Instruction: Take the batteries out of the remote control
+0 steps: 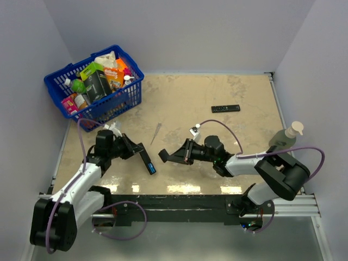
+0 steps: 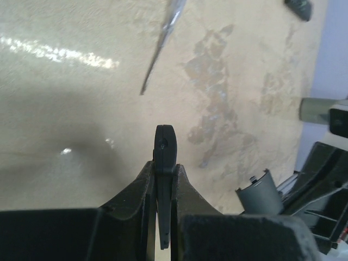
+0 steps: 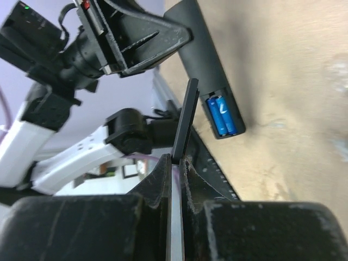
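My left gripper (image 1: 139, 151) is shut on a black remote control (image 1: 147, 160) and holds it above the table, its open battery bay facing the right arm. Two bright blue batteries (image 1: 153, 169) sit side by side in the bay, clear in the right wrist view (image 3: 222, 115). In the left wrist view the remote (image 2: 165, 145) shows edge-on between the shut fingers. My right gripper (image 1: 169, 156) is shut on the thin flat black battery cover (image 3: 185, 119), held just beside the remote (image 3: 200, 60) and apart from it.
A blue basket (image 1: 120, 101) full of groceries stands at the back left. A second black remote (image 1: 225, 108) lies at the back right. A soap pump bottle (image 1: 286, 136) stands at the right edge. A thin pointed stick (image 1: 156, 132) lies mid-table.
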You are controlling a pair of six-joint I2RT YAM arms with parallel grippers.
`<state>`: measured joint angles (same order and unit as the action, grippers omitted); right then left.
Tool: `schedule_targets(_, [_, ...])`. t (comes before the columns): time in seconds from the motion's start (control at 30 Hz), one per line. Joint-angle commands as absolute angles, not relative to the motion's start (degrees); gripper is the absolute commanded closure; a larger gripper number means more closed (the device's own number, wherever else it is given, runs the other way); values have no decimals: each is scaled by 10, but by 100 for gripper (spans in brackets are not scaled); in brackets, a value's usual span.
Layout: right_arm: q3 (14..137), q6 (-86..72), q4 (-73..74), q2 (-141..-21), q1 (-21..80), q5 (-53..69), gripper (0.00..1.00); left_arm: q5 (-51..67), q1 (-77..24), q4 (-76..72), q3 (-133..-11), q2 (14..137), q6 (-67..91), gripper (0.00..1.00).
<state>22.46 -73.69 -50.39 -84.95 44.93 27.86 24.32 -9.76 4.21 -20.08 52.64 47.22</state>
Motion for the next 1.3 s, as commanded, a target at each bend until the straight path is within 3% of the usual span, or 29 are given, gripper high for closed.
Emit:
schedule_targets(0.0, [250, -650, -369, -823, 446, 229, 100, 233, -93, 84, -241, 580, 420, 100])
schedule_targets(0.3, [285, -556, -194, -797, 446, 132, 98, 213, -92, 120, -278, 670, 362, 100])
schedule_targets(0.53, [290, -541, -157, -801, 446, 86, 98, 209, -92, 116, -279, 717, 361, 100])
schedule_targets(0.73, [289, -534, -139, -807, 446, 67, 95, 207, -92, 112, -285, 751, 358, 93])
schedule_targets(1.0, [309, -533, -68, -795, 446, 14, 81, 186, -92, 124, -294, 758, 358, 76])
schedule_targets(1.27, [339, -529, 24, -758, 446, -30, 59, 173, -92, 134, -306, 773, 356, 61])
